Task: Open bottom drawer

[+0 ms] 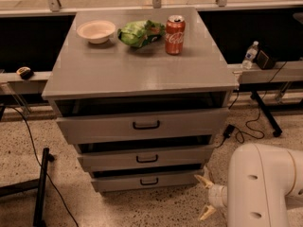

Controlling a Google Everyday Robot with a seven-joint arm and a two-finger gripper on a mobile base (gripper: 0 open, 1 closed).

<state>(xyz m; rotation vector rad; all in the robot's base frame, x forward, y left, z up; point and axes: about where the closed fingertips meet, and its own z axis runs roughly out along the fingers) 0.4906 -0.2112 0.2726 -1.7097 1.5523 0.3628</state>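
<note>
The grey cabinet [142,74] has three drawers, each pulled out a little. The bottom drawer [118,182] is the slimmest front, lowest near the floor, with a small black bar handle [149,181]. Its inside is hidden. My gripper [205,196] is at the lower right, just right of the bottom drawer's right end and apart from it. Its two cream fingertips [203,179] are spread open with nothing between them. My white arm [258,188] fills the lower right corner.
On the cabinet top stand a white bowl [96,30], a green bag [140,33] and a red soda can [174,28]. A black stand leg [40,188] and cables lie on the floor at left. A water bottle [249,55] stands on the ledge at right.
</note>
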